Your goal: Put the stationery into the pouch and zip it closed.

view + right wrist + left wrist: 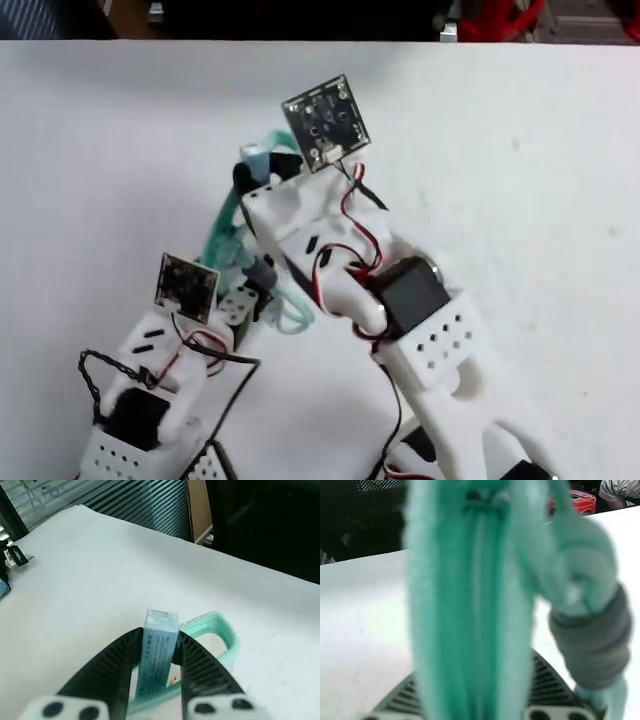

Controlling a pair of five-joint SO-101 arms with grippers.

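Mint-green fabric marks the pouch, which lies on the white table between the two arms and is largely covered by them from above. Only its curved edges show on either side of the arms.

Left claw: positioned at the near end of the pouch. In the left wrist view the pouch fabric stands upright directly in front of the camera, running down between the two dark jaws, which are closed on it. A grey sleeve sits on a knotted mint cord just beside the gripped fabric. From above, the same sleeve lies close against this claw.

Right claw: positioned at the far end of the pouch, as seen from above. It holds a pale blue eraser, a rectangular block clamped upright between the two black jaws, with its top end standing clear above the fingertips. The jaws are set narrow, touching the block on both sides. From above, the eraser shows as a small pale blue patch at the tip of this claw, over the far edge of the pouch.

Behind the eraser, in the right wrist view, a loop of the pouch's mint edge rests on the table. Whether the eraser touches the pouch cannot be determined. The zip can be seen running down the middle of the pouch fabric in the left wrist view.
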